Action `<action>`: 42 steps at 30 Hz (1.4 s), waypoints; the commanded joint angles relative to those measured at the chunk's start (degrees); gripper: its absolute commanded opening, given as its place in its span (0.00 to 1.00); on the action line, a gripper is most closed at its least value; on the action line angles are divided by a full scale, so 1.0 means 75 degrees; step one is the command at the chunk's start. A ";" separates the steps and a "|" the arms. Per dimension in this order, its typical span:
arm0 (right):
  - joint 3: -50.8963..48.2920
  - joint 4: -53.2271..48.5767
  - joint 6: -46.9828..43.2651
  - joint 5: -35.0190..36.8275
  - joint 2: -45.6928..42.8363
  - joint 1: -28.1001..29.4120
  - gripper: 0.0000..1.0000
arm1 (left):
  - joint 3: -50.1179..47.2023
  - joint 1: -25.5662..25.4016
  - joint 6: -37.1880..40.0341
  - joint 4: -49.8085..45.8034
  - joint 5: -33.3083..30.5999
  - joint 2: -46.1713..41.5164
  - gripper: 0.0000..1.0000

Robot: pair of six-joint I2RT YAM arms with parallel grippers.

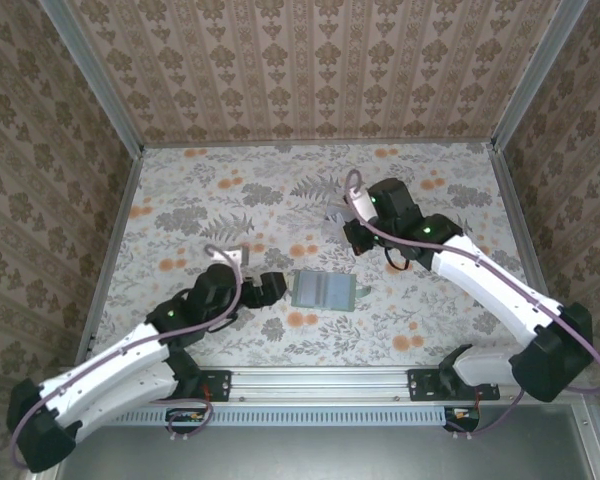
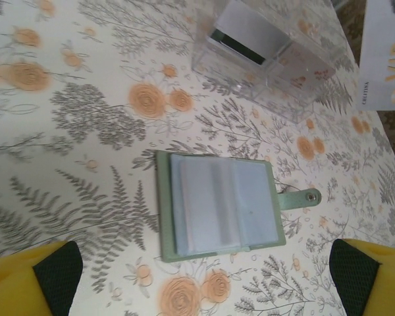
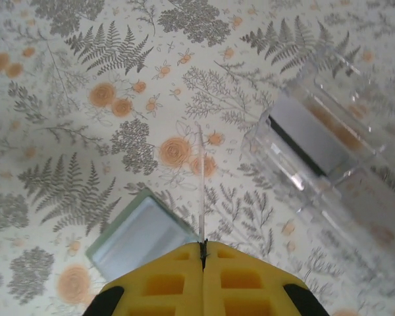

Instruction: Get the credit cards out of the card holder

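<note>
Card holder (image 1: 325, 290) lies open and flat on the flowered table (image 1: 180, 190), between my two pincers.

From the left wrist I see my left pincer (image 2: 207, 268) spread wide with nothing in it. Its yellow fingers (image 2: 26, 280) sit at the lower corners, and the holder lies just ahead of the gap, blue-grey panels up and snap tab pointing right. In the top view this pincer sits just left of the holder, close but apart. My right pincer (image 3: 203, 245) is pressed closed on a thin card (image 3: 201, 184), which stands edge-on and straight out from the fingertips above the table. The holder's corner shows just to its lower left. A clear tray (image 3: 355, 178) lies to the upper right with a striped card (image 3: 303, 135) inside. I cannot tell whether any cards are in the holder's slots.
</note>
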 commanded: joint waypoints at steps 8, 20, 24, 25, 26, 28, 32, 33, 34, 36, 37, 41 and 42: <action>0.1620 -0.1003 -0.4280 0.1005 0.1748 0.0042 0.00 | -0.0913 0.0130 -0.0523 -0.1491 -0.0773 -0.2648 1.00; 0.2154 -0.0649 -0.5657 0.2309 0.3196 0.0031 0.00 | -0.1017 0.0145 -0.0538 -0.1901 -0.0688 -0.3071 1.00; 0.2253 -0.0482 -0.5864 0.2508 0.3426 0.0008 0.00 | -0.1077 0.0156 -0.0589 -0.1890 -0.0674 -0.3077 1.00; 0.2277 -0.0471 -0.5905 0.2497 0.3490 0.0007 0.00 | -0.1086 0.0159 -0.0595 -0.1868 -0.0673 -0.3077 1.00; 0.2291 -0.0436 -0.5939 0.2530 0.3532 -0.0005 0.00 | -0.1114 0.0158 -0.0608 -0.1849 -0.0680 -0.3077 1.00; 0.2301 -0.0389 -0.5955 0.2552 0.3624 -0.0039 0.00 | -0.1134 0.0157 -0.0618 -0.1810 -0.0666 -0.3076 1.00; 0.2371 -0.0394 -0.5944 0.2426 0.3810 -0.0133 0.00 | -0.1159 0.0157 -0.0623 -0.1829 -0.0692 -0.3063 1.00; 0.2366 -0.0381 -0.5939 0.2401 0.3835 -0.0144 0.00 | -0.1161 0.0157 -0.0618 -0.1831 -0.0684 -0.3063 1.00; 0.2390 -0.0352 -0.5959 0.2406 0.3887 -0.0143 0.00 | -0.1158 0.0162 -0.0618 -0.1831 -0.0673 -0.3059 1.00; 0.2473 -0.0365 -0.5943 0.2418 0.3984 -0.0144 0.00 | -0.1164 0.0169 -0.0618 -0.1843 -0.0674 -0.3059 1.00; 0.2516 -0.0365 -0.5956 0.2422 0.4037 -0.0146 0.00 | -0.1170 0.0168 -0.0627 -0.1853 -0.0679 -0.3064 1.00; 0.2640 -0.0270 -0.5990 0.2575 0.4201 -0.0151 0.00 | -0.1181 0.0174 -0.0641 -0.1831 -0.0670 -0.3065 1.00; 0.2661 -0.0260 -0.5991 0.2586 0.4232 -0.0169 0.00 | -0.1193 0.0183 -0.0644 -0.1827 -0.0661 -0.3064 1.00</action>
